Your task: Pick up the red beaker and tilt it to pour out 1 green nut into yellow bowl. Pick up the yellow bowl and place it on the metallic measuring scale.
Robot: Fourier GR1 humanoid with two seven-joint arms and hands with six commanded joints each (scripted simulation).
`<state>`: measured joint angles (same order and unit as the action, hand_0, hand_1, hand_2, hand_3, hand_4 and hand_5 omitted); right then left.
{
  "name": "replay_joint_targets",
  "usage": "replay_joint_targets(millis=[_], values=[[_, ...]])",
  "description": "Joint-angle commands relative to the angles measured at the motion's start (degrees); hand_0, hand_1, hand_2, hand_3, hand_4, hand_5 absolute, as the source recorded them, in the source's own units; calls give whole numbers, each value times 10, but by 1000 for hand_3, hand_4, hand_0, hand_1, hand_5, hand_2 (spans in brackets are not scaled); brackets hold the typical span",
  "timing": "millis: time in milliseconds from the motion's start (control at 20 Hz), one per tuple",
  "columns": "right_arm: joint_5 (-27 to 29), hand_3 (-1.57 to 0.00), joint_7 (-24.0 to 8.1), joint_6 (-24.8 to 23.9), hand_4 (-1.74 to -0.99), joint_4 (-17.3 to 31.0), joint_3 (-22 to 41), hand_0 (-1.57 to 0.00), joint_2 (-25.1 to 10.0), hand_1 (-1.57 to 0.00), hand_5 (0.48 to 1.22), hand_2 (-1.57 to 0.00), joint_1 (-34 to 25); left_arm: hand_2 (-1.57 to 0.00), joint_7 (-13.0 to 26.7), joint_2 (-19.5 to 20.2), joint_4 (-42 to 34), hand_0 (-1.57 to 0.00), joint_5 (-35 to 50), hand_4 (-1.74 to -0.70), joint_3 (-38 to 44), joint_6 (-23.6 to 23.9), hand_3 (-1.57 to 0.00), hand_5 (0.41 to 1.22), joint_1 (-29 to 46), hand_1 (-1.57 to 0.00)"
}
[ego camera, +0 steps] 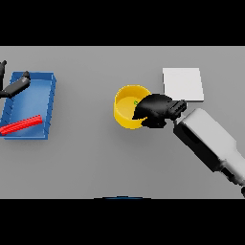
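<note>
The right hand is curling its fingers over the right rim of the yellow bowl, mid-table with a green nut inside, and it looks best lifted level and carried right to the pale scale just beyond.

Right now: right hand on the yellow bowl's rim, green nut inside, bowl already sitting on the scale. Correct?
Not quite. The head view shows the yellow bowl on the grey table, left of the metallic scale, not on it. The rest holds: the right hand grips the bowl's right rim, and the green nut is inside.
</note>
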<state>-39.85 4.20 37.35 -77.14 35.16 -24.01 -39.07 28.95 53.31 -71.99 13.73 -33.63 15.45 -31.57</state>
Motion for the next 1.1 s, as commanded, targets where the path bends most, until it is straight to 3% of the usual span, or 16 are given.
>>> replay_joint_targets(millis=[0, 250, 350, 500, 650, 950, 1050], values=[[2, -1357, -10, 5, -1730, -9, -1, -1556, -2, -1555, 1217, -1519, -3, 1, -1, 1, -7, 1, 1, -797, -1, 2, 1, 719, 3, 1], [23, -1262, -56, 26, -1721, -45, -32, -1566, -26, -1566, 1219, -1554, -15, 1, 0, 3, -16, 1, 5, -806, 1, 4, 1, 723, 5, 1], [26, -1248, -50, 26, -1720, -48, -35, -1568, -39, -1568, 1219, -1560, -13, 1, 0, 3, -13, 1, 4, -805, 2, 3, 1, 723, 2, 1], [25, -1263, -18, 12, -1719, -41, -49, -1569, -76, -1569, 1220, -1565, -34, 1, 2, 7, -25, 1, -1, -802, -1, 7, 1, 730, 6, 1], [23, -1298, -20, -5, -1720, -18, -62, -1570, -88, -1570, 1221, -1568, -52, 1, -1, 21, -31, 1, 2, -808, 5, 8, 1, 742, 12, 1], [22, -1211, -17, -57, -1720, 93, -87, -1571, -106, -1571, 1221, -1570, -70, 1, 36, 24, -48, 1, 3, -818, 2, 10, 1, 750, 7, 1], [17, -1193, 2, -79, -1720, 141, -90, -1571, -108, -1571, 1221, -1571, -82, 1, 43, 21, -51, 1, 3, -828, -1, 13, 1, 765, 12, 1]])
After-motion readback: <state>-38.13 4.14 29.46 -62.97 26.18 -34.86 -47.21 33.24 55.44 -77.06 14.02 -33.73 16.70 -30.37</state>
